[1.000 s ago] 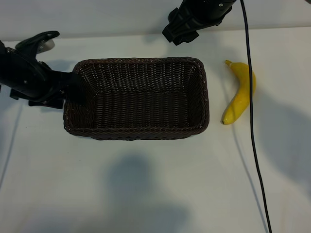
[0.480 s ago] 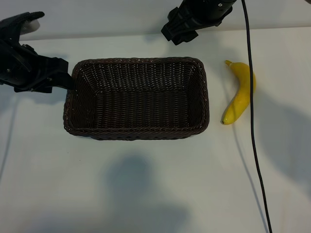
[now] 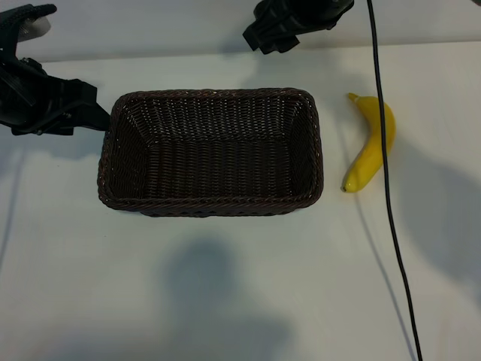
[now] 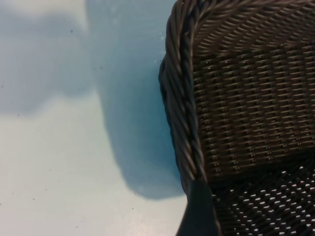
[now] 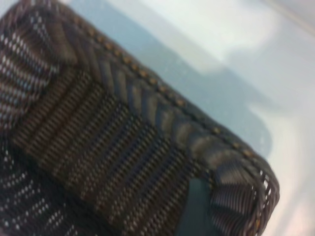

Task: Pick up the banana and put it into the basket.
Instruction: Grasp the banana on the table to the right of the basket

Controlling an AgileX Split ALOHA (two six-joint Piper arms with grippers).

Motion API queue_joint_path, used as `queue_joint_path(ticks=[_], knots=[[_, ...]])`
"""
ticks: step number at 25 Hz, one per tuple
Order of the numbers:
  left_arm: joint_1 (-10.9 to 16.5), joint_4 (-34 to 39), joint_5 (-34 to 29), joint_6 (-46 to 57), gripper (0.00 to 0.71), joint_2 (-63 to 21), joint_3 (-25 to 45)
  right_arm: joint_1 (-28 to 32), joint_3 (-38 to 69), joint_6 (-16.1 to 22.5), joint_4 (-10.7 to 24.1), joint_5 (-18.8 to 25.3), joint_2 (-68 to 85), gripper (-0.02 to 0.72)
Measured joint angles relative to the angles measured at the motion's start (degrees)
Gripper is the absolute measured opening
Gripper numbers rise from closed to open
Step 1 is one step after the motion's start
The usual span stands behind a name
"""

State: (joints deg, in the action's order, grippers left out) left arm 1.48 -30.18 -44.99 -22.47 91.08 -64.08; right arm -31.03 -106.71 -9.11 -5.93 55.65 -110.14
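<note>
Exterior view, banana [image 3: 370, 144] beside basket [image 3: 319, 158], seemingly well apart from right pincer [image 3: 272, 31]

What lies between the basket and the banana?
Only bare white table, as the exterior view shows; the basket and banana sit apart, and the black cable crosses the banana itself.

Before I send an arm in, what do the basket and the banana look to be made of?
The basket looks like woven wicker or rattan, dark brown with a slight sheen: braided rim, tight rows of strands, and light showing through gaps in the weave. The banana is smooth, evenly bright yellow and unblemished, with a dark tip; whether it is real fruit or plastic cannot be told from its look.
</note>
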Motion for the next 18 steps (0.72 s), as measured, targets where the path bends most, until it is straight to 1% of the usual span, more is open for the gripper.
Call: queue_joint_path(ticks=[2,4,5,7,9,10,11,13,15,18], knots=[[0.00,0.00,-0.18,0.00,0.596,-0.07,0.00,0.00,0.00,1.45,1.55,1.23,0.00,0.593],[0.00,0.00,-0.35,0.00,0.596,-0.07,0.00,0.23,0.00,3.42,4.54,3.63,0.00,0.593],[0.00,0.00,-0.41,0.00,0.596,-0.07,0.00,0.50,0.00,4.98,6.61,4.67,0.00,0.592],[0.00,0.00,-0.43,0.00,0.596,-0.07,0.00,1.17,0.00,8.46,12.22,7.36,0.00,0.593],[0.00,0.00,-0.43,0.00,0.596,-0.07,0.00,2.10,0.00,10.97,17.75,10.01,0.00,0.593],[0.00,0.00,-0.43,0.00,0.596,-0.07,0.00,2.72,0.00,11.77,19.60,11.35,0.00,0.592],[0.00,0.00,-0.43,0.00,0.596,-0.07,0.00,3.30,0.00,12.09,20.58,12.40,0.00,0.592],[0.00,0.00,-0.43,0.00,0.596,-0.07,0.00,4.79,0.00,12.54,20.91,13.50,0.00,0.592],[0.00,0.00,-0.43,0.00,0.596,-0.07,0.00,6.13,0.11,12.58,20.23,13.76,0.00,0.592],[0.00,0.00,-0.47,0.00,0.596,-0.07,0.00,8.24,1.54,12.28,18.25,13.77,-0.05,0.592]])
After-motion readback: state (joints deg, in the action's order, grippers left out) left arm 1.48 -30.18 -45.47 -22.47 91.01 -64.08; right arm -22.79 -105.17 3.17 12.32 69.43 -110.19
